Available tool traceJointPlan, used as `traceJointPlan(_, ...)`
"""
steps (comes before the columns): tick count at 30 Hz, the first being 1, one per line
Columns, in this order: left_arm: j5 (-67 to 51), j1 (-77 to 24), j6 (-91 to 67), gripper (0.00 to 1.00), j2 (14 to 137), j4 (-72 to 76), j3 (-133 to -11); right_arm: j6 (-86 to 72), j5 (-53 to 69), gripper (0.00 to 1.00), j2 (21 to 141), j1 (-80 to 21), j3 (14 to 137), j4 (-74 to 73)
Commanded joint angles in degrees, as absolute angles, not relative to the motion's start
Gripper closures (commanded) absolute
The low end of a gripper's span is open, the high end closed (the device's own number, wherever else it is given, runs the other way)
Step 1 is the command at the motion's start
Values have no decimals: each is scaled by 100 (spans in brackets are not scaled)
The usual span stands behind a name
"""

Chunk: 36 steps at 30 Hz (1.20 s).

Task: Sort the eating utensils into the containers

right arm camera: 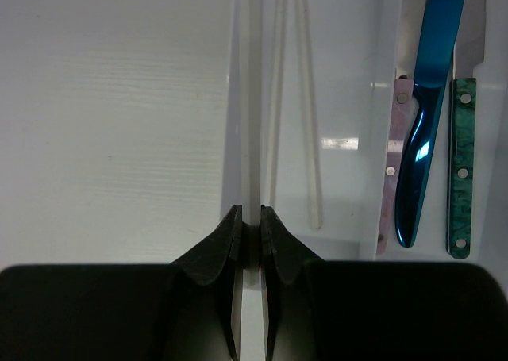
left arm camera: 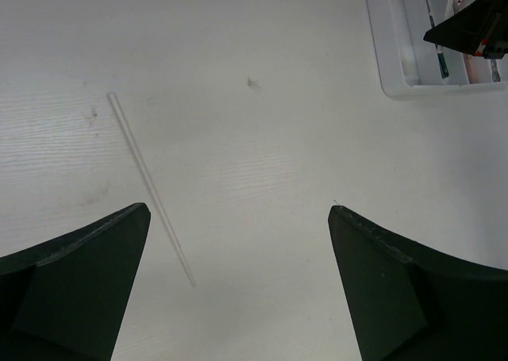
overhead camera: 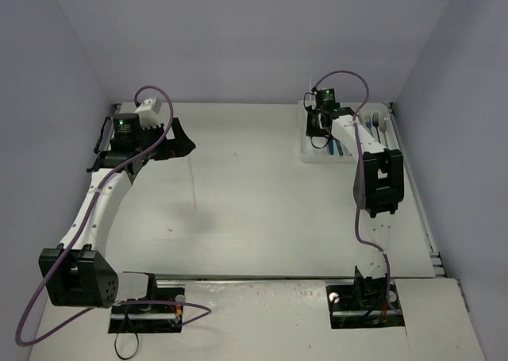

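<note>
A thin pale stick (left arm camera: 151, 188) lies loose on the table, just ahead of my left gripper (left arm camera: 238, 210) and toward its left finger; it also shows in the top view (overhead camera: 194, 182). My left gripper (overhead camera: 181, 143) is open and empty. My right gripper (right arm camera: 250, 214) is shut on another pale stick (right arm camera: 252, 99) and hovers over the left edge of the white tray (overhead camera: 305, 151). The tray's left compartment holds two pale sticks (right arm camera: 305, 99). Beside them lie a blue knife (right arm camera: 425, 123), a teal-handled knife (right arm camera: 459, 163) and a pink-handled one (right arm camera: 390, 163).
The tray (left arm camera: 393, 51) sits at the far right of the table, close to the right wall. More utensils (overhead camera: 377, 123) lie in its right compartments. The right arm's elbow (overhead camera: 381, 178) hangs over the table's right side. Purple cables trail along both arms.
</note>
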<state>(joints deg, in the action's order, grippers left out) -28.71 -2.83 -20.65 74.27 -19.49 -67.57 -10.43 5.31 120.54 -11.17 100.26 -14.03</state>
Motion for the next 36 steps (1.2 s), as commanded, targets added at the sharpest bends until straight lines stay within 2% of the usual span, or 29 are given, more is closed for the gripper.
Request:
traceJointPlan(1,-2689,-281,-1643,3,7216,-2004,-6767,-940,193,100,12286,-1046,10547,-1257)
traceJointPlan(36,-2661,-281,-1714,3,7769,-2217,-6803,-760,591,100,12463,-881,9888,-1555)
